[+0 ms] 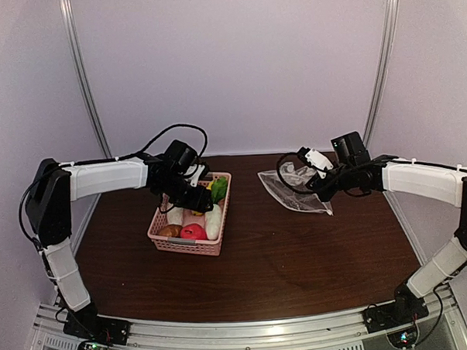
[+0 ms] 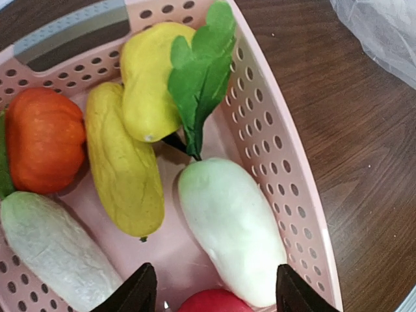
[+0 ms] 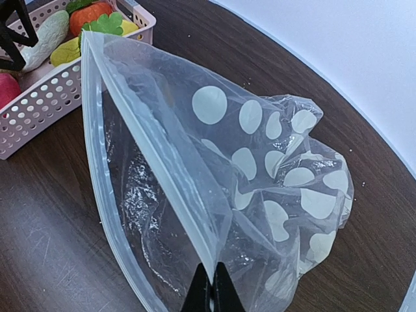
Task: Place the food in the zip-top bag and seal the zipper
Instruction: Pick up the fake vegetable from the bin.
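- We've got the left gripper hanging over the pink lattice plastic basket, jaws parted wide and nothing between them yet.
- Under it lies the toy plastic food: a white radish-shaped piece, two yellow pieces, an orange one and a red one just peeking in at the bottom.
- Over on the right, the right gripper is pinched tight on one lip of the clear polka-dotted zip-top bag. The bag rests on the dark brown wooden table, apart from the basket, its mouth propped open towards it.
- The pieces are packed close. If the fingers come down between white and red, we reckon they could wedge against both, or squirt a smooth, rounded one sideways.
- The green leaf lies over the upper yellow piece's side (an easy thing to snag).
- Only one lip is held, so the soft mouth may sag shut under an arriving piece.
- The thin white zipper strip looks bowed. Sealing it later could miss a stretch if it stays curved.
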Available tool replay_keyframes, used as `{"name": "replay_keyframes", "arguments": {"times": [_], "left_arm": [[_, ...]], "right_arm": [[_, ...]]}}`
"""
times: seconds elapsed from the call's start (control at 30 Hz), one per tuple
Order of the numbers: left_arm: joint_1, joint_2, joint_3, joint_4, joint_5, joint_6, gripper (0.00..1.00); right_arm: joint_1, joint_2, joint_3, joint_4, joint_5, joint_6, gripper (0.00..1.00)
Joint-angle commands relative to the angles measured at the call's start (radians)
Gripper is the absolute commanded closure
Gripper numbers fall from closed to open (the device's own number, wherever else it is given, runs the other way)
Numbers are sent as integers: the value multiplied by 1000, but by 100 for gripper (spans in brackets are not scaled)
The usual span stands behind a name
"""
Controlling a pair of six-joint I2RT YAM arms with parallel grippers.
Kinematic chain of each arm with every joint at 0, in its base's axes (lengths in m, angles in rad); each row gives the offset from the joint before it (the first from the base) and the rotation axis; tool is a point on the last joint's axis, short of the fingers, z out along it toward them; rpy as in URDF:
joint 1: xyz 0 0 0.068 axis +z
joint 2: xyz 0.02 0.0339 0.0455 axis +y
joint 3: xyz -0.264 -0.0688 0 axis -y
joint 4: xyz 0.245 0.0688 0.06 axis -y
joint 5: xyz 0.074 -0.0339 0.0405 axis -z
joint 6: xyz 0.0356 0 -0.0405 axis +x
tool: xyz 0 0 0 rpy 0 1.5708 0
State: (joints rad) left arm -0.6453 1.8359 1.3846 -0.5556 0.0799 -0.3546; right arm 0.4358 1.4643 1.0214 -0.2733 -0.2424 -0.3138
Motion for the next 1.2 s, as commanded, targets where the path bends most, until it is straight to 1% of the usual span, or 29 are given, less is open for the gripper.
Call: {"name": "replay_keyframes", "arguments": {"times": [0.0,0.2,0.37,0.4,0.47,0.63,0.7,0.83,0.9,1.07,1.13,1.17], "left_arm": [[-2,66,54,-3,100,-82,34],[-3,141,107,-11,87,-156,32],[-3,169,97,-12,86,-196,31],[-3,174,96,-11,83,-198,28],[-2,194,104,-10,81,-198,25],[-3,239,143,-10,86,-196,26],[-3,256,158,-10,99,-196,29],[-3,248,169,-15,115,-200,44],[-2,218,168,-27,96,-202,48],[-2,81,173,-65,-32,-184,54],[-2,27,182,-72,-100,-162,61],[-2,2,183,-66,-112,-147,62]], "right_arm": [[-3,-22,-30,4,-53,-8,100],[-3,-25,-41,8,-60,-7,100],[-3,-27,-40,9,-66,-7,100],[-4,-28,-40,9,-67,-8,100],[-3,-28,-41,9,-72,-8,100],[-4,-21,-38,7,-79,-6,100],[-3,-22,-39,6,-78,-7,100],[-3,-29,-40,6,-73,-4,100],[-3,-34,-40,5,-70,-2,100],[-3,-46,-31,-6,-60,0,100],[-3,-51,-20,-19,-60,5,100],[-3,-51,-10,-31,-62,8,100]]}}
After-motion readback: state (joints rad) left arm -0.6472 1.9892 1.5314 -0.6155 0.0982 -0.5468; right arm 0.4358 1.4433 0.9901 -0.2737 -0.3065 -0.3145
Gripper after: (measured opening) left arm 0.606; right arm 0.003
